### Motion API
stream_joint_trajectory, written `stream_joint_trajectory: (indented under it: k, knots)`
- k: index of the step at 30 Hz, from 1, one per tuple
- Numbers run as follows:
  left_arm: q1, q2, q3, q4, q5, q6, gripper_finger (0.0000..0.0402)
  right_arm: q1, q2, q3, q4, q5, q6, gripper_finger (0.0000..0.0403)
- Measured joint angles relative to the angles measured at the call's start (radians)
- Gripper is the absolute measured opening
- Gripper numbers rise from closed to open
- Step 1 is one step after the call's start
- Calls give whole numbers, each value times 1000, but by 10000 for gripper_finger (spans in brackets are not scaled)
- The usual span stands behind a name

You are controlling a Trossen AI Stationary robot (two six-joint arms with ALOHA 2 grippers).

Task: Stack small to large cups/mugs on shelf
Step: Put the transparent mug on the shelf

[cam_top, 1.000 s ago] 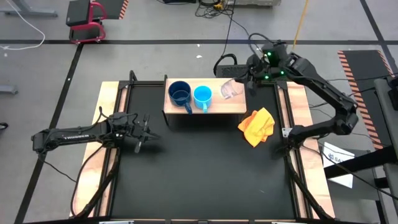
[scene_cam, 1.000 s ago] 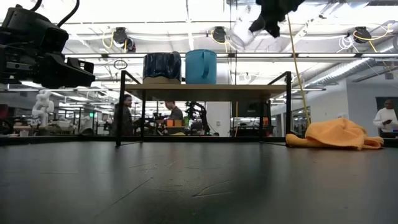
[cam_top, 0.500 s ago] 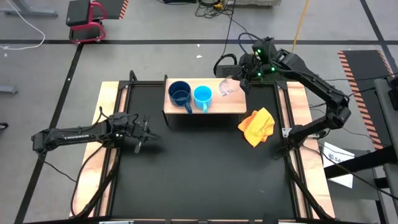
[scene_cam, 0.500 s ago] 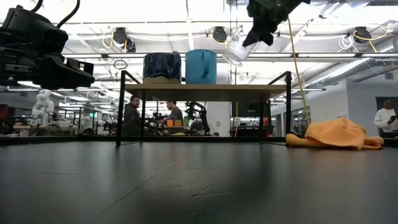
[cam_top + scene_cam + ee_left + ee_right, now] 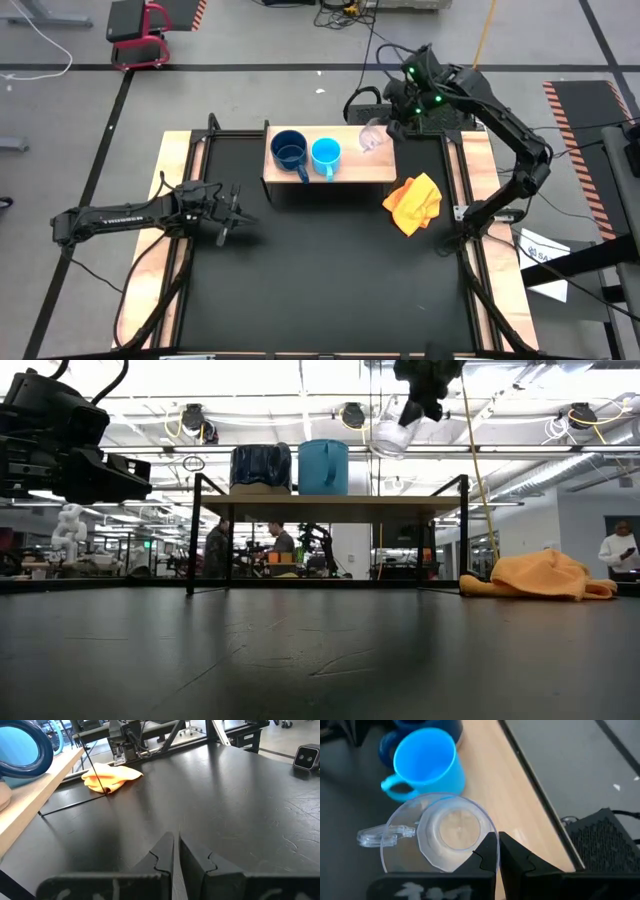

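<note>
Up near the top of the overhead frame, right of centre, the right tool [image 5: 385,128] has its fingers pressed together on the rim of the small clear glass cup [image 5: 372,137], carrying it above the right end of the shelf [image 5: 375,170]; from counter height the cup [image 5: 393,438] hangs tilted and clear of the board, not touching it. The wrist camera looks straight down into it, with the wall pinched between the two fingers and the handle [image 5: 377,835] sticking out away from them. I'd reckon this cup is light but smooth and slippery, and brittle if knocked, so a rim pinch like this one is workable only while it stays firm and the cup doesn't swing; the handle looks too thin to trust. On the shelf's left half sit the dark navy-blue mug [image 5: 288,150] and, just beside it, the light sky-blue mug [image 5: 325,153], both upright with handles toward the lower edge of the frame; these look sturdier and heavier. An orange-yellow cloth [image 5: 413,203] lies on the counter [image 5: 330,270] right of the shelf. At centre left, the left tool [image 5: 231,213] waits over the counter, its fingers all but together and empty.
</note>
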Motion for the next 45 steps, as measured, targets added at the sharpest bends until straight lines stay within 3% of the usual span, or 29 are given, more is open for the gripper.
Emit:
stream_joint_trajectory:
  k: [12, 20, 45]
  knots:
    - [0, 0, 0, -1, 0, -1, 31, 77, 2, -26, -66, 62, -71, 0]
    - [0, 0, 0, -6, 0, -1, 31, 126, 2, -77, -42, 180, -86, 0]
    - [0, 0, 0, -6, 0, -9, 31, 146, 2, -103, -51, 188, -86, 0]
